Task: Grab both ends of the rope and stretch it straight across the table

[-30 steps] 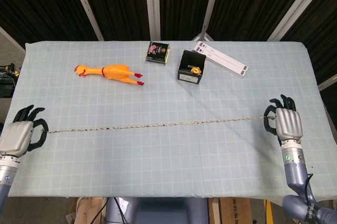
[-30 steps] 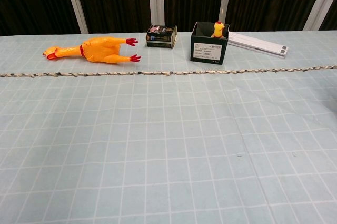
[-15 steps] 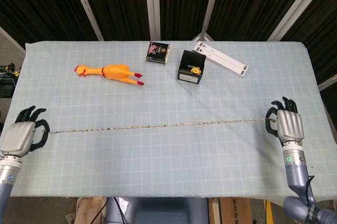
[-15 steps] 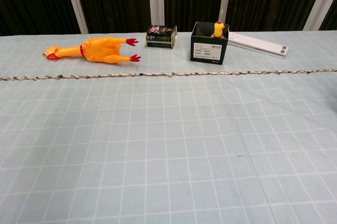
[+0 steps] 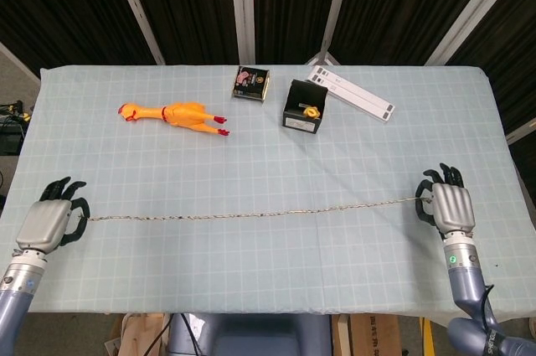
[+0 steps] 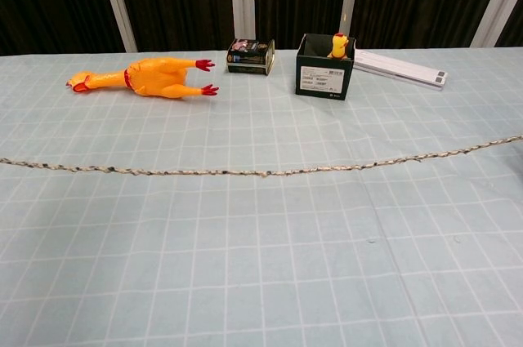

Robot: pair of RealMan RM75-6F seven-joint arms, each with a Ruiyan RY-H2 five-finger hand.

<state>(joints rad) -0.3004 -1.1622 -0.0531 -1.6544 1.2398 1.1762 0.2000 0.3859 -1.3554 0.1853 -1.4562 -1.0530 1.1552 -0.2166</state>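
A thin speckled rope runs almost straight across the table, sagging slightly in the middle; the chest view shows the rope hanging above the cloth. My left hand grips its left end near the table's front left edge. My right hand grips the right end near the front right edge. Both hands show only in the head view, backs up, fingers curled around the rope ends.
A yellow rubber chicken lies at the back left. A small dark tin, a black box with a yellow toy in it and a white strip sit at the back centre. The checked tablecloth covers the table.
Both hands have moved down toward the table, carrying the rope closer to the cloth. The rope has lost some tension and now sags slightly in the middle.
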